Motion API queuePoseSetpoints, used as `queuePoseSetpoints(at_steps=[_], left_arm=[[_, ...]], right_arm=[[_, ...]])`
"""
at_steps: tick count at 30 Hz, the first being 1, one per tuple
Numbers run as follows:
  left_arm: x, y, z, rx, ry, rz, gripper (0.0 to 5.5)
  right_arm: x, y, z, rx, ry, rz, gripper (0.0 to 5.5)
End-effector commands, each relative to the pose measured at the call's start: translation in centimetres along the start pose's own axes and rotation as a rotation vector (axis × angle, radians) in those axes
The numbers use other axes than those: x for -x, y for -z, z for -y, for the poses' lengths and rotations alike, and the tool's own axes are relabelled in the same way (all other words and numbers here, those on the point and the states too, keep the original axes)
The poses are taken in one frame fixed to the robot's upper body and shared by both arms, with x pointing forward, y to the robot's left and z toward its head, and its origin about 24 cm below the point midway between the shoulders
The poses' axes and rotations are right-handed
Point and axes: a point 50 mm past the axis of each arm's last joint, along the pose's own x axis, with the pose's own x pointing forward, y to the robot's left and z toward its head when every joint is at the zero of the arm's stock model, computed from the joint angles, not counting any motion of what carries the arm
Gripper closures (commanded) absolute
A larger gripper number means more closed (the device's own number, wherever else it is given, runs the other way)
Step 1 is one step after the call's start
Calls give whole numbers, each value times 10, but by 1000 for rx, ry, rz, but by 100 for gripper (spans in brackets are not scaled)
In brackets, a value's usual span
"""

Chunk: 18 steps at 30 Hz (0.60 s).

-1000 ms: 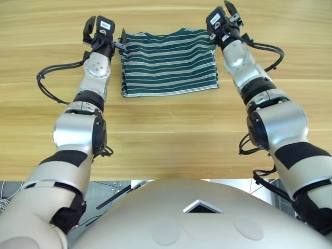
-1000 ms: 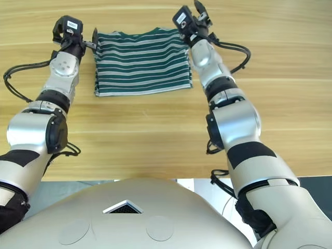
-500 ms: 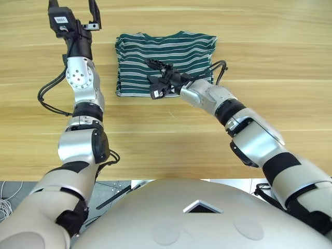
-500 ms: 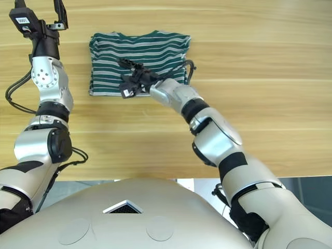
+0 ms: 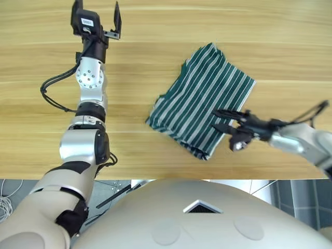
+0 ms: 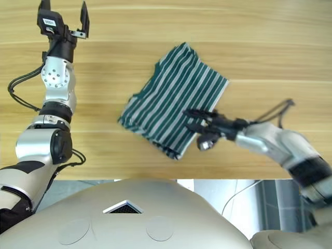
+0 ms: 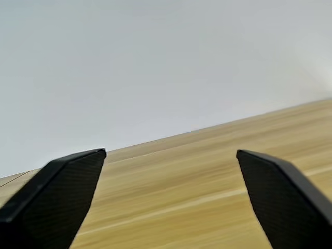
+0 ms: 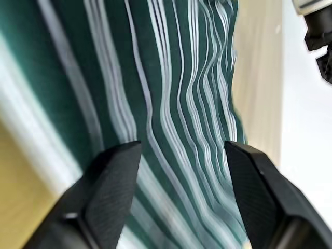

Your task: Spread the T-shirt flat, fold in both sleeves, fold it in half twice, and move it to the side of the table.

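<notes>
The folded dark-green T-shirt with white stripes (image 5: 199,111) lies askew on the pale wooden table (image 5: 171,41), one corner pointing away from the robot and its lowest corner close to the table's near edge; the black two-fingered right gripper (image 5: 217,119) sits over the shirt's near-right part, fingers spread apart with striped cloth showing between them, nothing pinched; the left gripper (image 5: 97,6) hangs well apart from the shirt, beyond it to the far left, fingers wide and holding nothing.

The shirt (image 5: 202,106) is soft striped cloth; the surface (image 5: 270,31) smooth pale wood; the left claw (image 5: 97,7) matt black.
</notes>
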Motion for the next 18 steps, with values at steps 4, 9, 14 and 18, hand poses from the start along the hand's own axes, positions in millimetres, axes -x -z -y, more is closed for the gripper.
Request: queuePoseSetpoints(at_steps=[4,9,14,18], left_arm=[[-1,-2,2,-84,107,3,82],[34,-1,28,-242,581,108,82],[68,1,85,-287,1015,174,82],[50,-1,117,-248,929,108,82]], right_arm=[[10,0,49,7,342,-41,257],[17,14,54,-109,494,-142,257],[30,46,37,-198,529,-313,257],[24,59,37,-215,554,-350,257]])
